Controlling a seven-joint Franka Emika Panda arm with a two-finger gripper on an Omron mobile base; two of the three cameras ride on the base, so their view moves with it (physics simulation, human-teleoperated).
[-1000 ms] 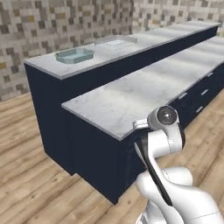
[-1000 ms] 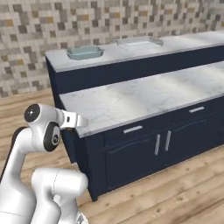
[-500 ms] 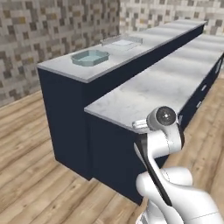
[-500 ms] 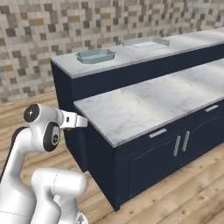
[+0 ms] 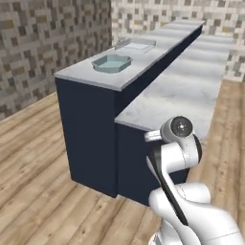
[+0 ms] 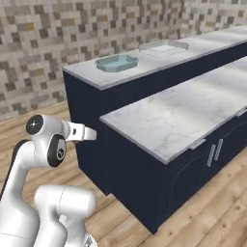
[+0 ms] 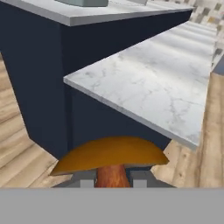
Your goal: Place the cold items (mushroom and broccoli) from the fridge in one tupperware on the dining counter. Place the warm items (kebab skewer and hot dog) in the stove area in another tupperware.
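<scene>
My gripper is shut on the stem of a mushroom, whose orange-brown cap spreads just above the finger tips in the hand view. Beyond it stands the dark blue dining counter with a marble top. Two tupperwares sit on that top: a bluish one near the counter's end and a clear one further along. From the right base view the bluish tupperware and the clear tupperware appear the same way. The broccoli, kebab skewer and hot dog are out of view.
A lower marble counter runs along the front of the tall one, with dark cabinet doors beneath it. Its corner lies close ahead of the hand. Wooden floor spreads to the left, and a mosaic-tiled wall stands behind.
The whole scene has shifted in both base views, so the base has moved: the counter's end now sits closer and more central. The mushroom stays in my grip.
</scene>
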